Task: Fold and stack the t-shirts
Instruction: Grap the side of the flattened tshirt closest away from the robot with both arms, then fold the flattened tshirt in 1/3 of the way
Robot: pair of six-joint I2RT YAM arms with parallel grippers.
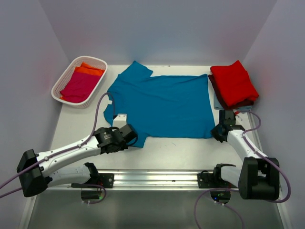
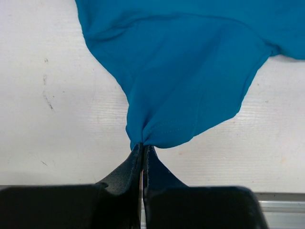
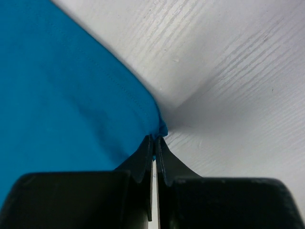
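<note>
A teal blue t-shirt [image 1: 164, 105] lies spread flat across the middle of the table, its collar end to the left. My left gripper [image 1: 135, 136] is shut on the near sleeve of this shirt [image 2: 186, 81], and the cloth bunches at its tips [image 2: 143, 146]. At the shirt's near right corner [image 3: 71, 95], my right gripper [image 1: 214, 132] is shut on the hem, pinching the very edge [image 3: 155, 138]. Folded red [image 1: 234, 82] and maroon [image 1: 214, 88] t-shirts are stacked at the back right. Magenta [image 1: 79, 87] and orange [image 1: 89, 69] t-shirts lie in the basket.
A white lattice basket [image 1: 97, 60] stands at the back left. Under the folded stack, a light blue edge [image 1: 220, 105] peeks out. White walls close in the table on three sides. A metal rail [image 1: 157, 177] runs along the near edge between the arm bases.
</note>
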